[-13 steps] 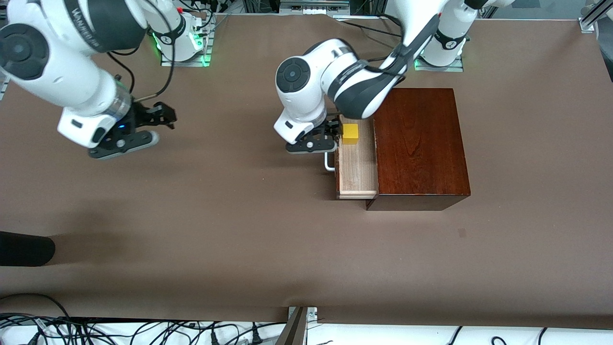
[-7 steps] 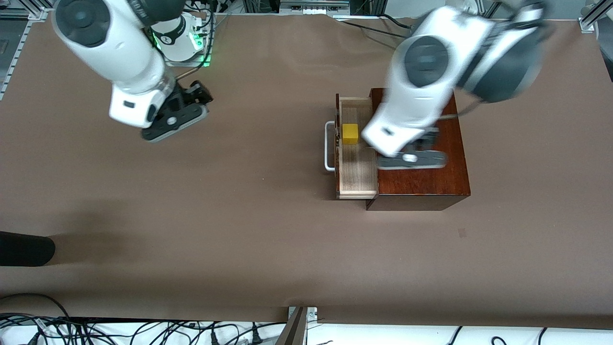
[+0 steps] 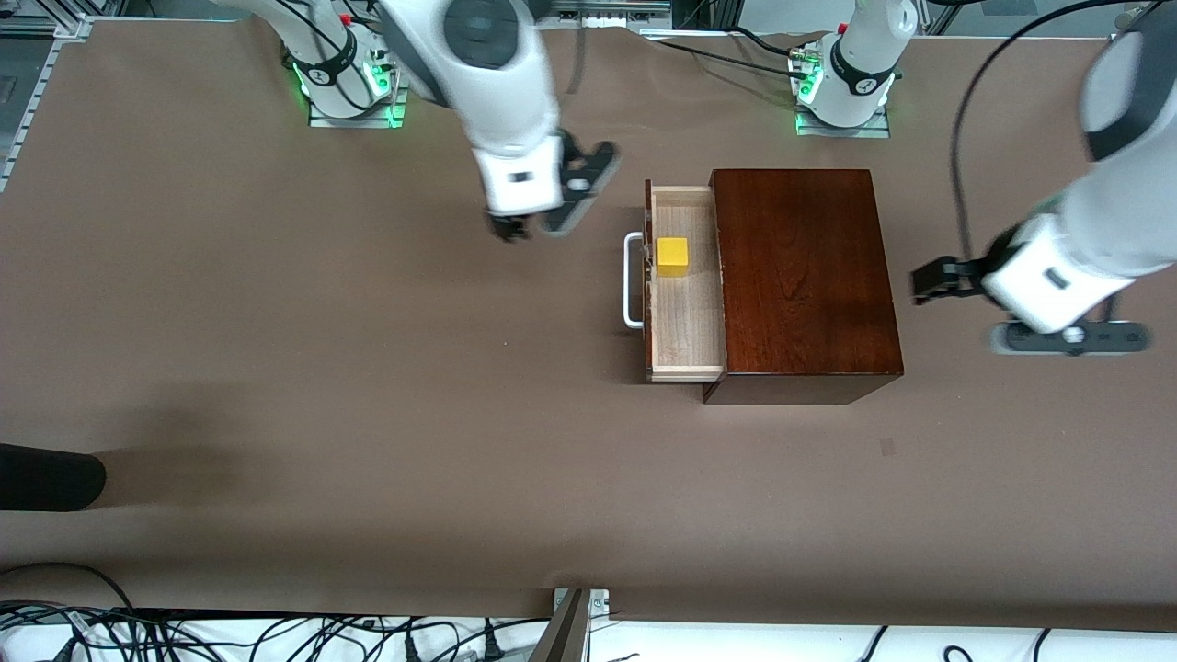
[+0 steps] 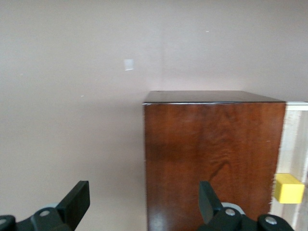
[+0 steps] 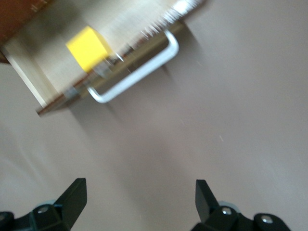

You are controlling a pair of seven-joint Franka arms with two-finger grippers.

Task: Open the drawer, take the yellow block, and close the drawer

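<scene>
The dark mahogany box stands mid-table with its drawer pulled out toward the right arm's end, white handle in front. The yellow block sits in the drawer's tray. My right gripper hangs open and empty over the table in front of the drawer; its wrist view shows the block and handle ahead of the open gripper. My left gripper is open and empty over the table beside the box, toward the left arm's end; its wrist view shows the box and the block.
A dark rounded object lies at the table's edge toward the right arm's end. Cables run along the edge nearest the front camera. A small mark is on the brown cover.
My left gripper left the drawer handle and swung over the box to the left arm's end. My right gripper moved across the table toward the drawer front. Drawer and block have not moved.
</scene>
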